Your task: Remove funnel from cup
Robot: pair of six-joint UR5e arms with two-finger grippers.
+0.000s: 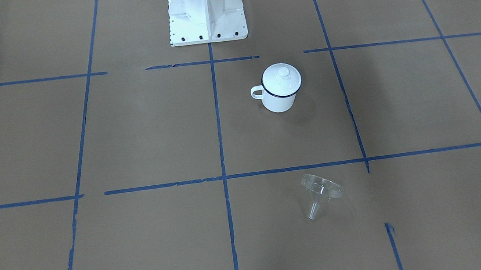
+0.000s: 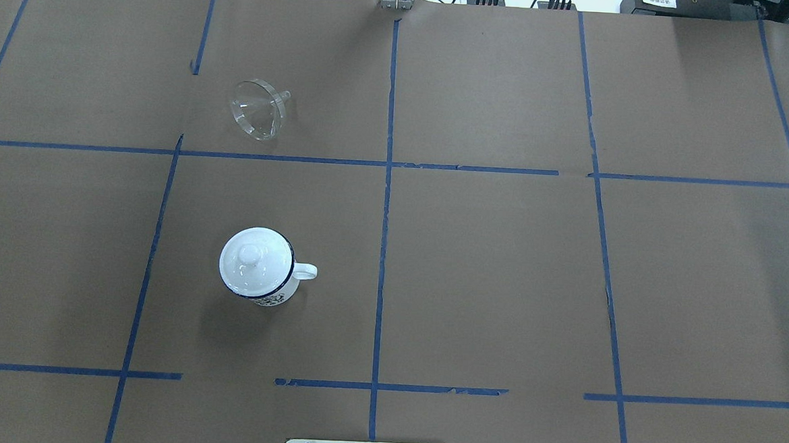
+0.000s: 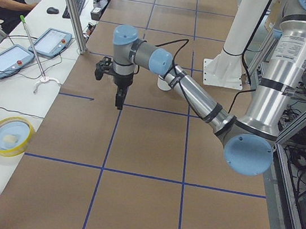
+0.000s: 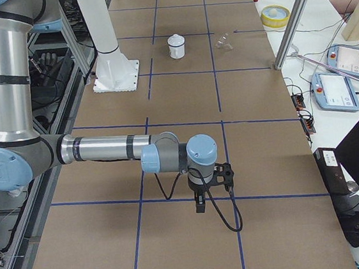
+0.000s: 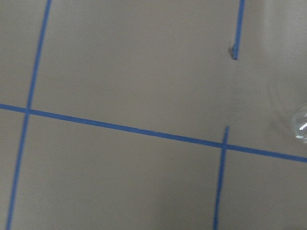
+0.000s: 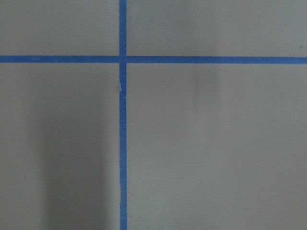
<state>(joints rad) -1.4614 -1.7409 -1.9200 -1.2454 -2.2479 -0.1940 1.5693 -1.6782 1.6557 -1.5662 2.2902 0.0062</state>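
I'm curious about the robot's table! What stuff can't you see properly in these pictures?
1. Inside of the cup: the lid covers it in every view.
2. Funnel, left wrist view: cut off by the right edge, so only a sliver shows.
3. Left gripper: too small in the left side view to tell if it is open or shut.
4. Right gripper: too small in the right side view, same doubt.

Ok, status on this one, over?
Left claw, right claw: hovering, state unreadable. Funnel out, on its side, apart from cup. Lid sits on cup.
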